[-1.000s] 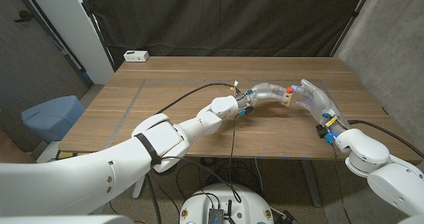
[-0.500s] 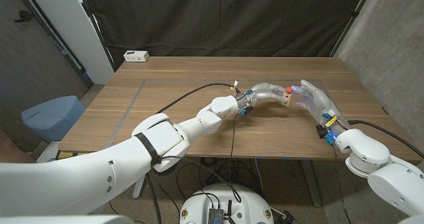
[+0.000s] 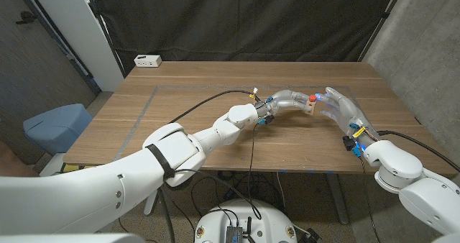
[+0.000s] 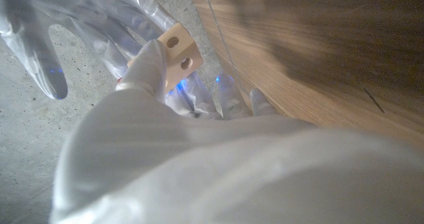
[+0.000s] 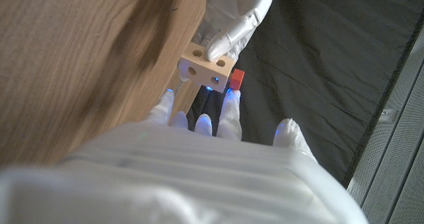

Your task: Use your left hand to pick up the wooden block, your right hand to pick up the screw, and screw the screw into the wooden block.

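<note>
Left hand (image 3: 287, 99) fingers pinch the wooden block (image 3: 310, 108) above the table (image 3: 180, 113), right hand (image 3: 338, 108) fingertips press the red-headed screw (image 3: 313, 97) at it. I'd keep the block steady and the screw straight in its hole while twisting.

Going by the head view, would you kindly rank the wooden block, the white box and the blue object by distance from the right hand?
1. Wooden block: right beside the right hand.
2. White box: table's far left corner.
3. Blue object: off the table's left.
</note>
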Available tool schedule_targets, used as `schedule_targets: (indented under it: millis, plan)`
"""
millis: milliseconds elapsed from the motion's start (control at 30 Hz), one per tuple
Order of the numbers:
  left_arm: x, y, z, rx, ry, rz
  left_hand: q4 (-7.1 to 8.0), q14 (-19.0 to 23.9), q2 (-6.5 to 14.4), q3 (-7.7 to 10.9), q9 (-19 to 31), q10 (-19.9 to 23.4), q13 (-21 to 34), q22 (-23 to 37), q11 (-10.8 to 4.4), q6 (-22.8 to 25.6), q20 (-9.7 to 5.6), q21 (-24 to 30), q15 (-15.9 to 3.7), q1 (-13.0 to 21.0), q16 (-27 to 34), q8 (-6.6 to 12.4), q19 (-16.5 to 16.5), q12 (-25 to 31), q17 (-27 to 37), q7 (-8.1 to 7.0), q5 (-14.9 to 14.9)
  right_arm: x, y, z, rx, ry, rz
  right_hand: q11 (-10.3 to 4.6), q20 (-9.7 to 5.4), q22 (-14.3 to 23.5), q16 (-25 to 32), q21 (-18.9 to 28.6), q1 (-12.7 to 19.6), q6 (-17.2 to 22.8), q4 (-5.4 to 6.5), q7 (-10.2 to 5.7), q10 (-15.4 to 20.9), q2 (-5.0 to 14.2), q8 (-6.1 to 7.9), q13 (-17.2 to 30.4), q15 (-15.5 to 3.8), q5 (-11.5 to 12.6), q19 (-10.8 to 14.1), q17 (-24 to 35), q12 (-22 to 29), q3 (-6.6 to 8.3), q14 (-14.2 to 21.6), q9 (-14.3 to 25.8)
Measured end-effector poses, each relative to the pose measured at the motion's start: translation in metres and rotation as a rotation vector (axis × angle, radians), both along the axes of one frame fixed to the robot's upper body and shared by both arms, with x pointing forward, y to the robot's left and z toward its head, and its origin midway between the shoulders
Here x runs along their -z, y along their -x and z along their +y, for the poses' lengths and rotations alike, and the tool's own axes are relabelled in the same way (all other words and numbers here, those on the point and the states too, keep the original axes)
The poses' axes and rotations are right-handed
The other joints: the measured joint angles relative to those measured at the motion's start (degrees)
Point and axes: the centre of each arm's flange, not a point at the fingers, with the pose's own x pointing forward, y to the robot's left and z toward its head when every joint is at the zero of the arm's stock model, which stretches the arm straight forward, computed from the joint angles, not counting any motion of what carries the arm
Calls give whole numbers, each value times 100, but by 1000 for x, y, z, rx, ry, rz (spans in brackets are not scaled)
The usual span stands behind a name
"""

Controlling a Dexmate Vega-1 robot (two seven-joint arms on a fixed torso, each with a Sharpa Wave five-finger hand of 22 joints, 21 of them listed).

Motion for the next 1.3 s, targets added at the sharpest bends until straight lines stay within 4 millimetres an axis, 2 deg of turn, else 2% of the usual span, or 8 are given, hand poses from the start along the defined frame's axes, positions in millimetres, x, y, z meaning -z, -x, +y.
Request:
schedule_targets:
  millis: [633,1100,1300]
  plan:
    - [0,-3,2,-11,-2,12,0,0,-1,0,-4,17,-4,0,8,-3,0,0,0,-1,0,-19,0,0,0,2,13,1,3,2,6,0,2,-45,-40,-6,22,0,0,91,0,10,48,0,32,0,-1,0,40,0,0,0,61,14]
    - [-1,-6,2,-22,-10,26,-1,0,-2,1,-4,14,-4,0,9,-4,0,0,0,-2,0,-19,0,0,0,3,6,0,2,4,-12,8,3,-40,-9,-13,22,0,0,276,6,72,164,0,53,0,-21,0,71,0,0,39,103,29]
    - [-2,-6,2,-25,-12,29,-1,0,-2,1,-4,13,-4,0,9,-4,0,0,0,-2,0,-19,0,0,0,3,2,0,1,4,-22,12,7,-40,-9,-13,21,0,0,305,-1,40,225,0,53,0,-53,0,70,0,0,46,135,29]
